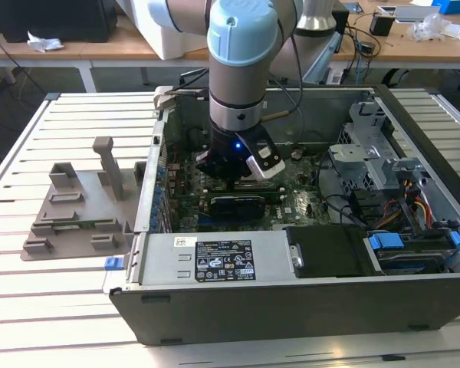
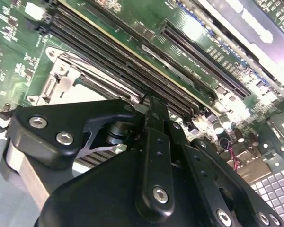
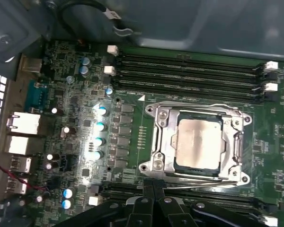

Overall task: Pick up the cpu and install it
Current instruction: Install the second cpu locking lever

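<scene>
The cpu point(image 3: 199, 144), a pale silvery square chip, lies flat inside the metal-framed socket point(image 3: 156, 142) on the green motherboard in the first wrist view. My gripper point(image 3: 154, 185) hovers just beside the socket's edge, apart from the chip, its two black fingers pressed together with nothing between them. In the second wrist view the gripper point(image 2: 150, 100) tapers to a closed tip above the memory slots point(image 2: 113, 52), with part of the socket point(image 2: 61, 78) beyond it. The exterior view has the gripper point(image 1: 236, 178) lowered inside the open computer case point(image 1: 307, 307).
Memory slots point(image 3: 189, 71) run along one side of the socket, and capacitors point(image 3: 100, 132) and rear ports point(image 3: 23, 125) along another. In the exterior view a grey fixture point(image 1: 80, 207) stands on the slatted table at the exterior view's left; drive bays and cables point(image 1: 399, 192) fill the case's right.
</scene>
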Available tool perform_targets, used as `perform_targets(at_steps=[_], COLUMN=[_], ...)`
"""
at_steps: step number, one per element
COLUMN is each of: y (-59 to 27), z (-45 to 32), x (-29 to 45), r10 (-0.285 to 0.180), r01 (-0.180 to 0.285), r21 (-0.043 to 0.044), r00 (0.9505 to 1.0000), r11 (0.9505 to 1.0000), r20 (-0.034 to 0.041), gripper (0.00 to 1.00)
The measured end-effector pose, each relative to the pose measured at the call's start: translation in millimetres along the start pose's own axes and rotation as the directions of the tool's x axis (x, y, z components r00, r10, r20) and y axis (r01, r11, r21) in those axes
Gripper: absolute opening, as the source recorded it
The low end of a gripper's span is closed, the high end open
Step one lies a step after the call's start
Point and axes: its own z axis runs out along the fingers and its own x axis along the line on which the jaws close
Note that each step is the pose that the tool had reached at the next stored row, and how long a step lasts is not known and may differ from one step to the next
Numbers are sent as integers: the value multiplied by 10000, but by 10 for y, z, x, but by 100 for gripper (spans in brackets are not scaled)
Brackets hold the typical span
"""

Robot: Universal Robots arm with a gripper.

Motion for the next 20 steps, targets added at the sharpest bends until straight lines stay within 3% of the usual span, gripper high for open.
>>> perform_targets(at_steps=[4, 11, 17, 18, 20], y=[15, 71, 89, 93, 112], z=[38, 85, 106, 75, -74], x=[81, 70, 5, 4, 6], r10=[-85, -365, -452, -452, -452], r01=[85, 365, 451, 451, 451], r21=[-69, -139, -186, -189, -185], r00=[10000, 9993, 9990, 9990, 9990], r11=[9999, 9992, 9988, 9988, 9988], r20=[-6, -32, -46, -37, -46], gripper=[11, 11, 11, 11, 11])
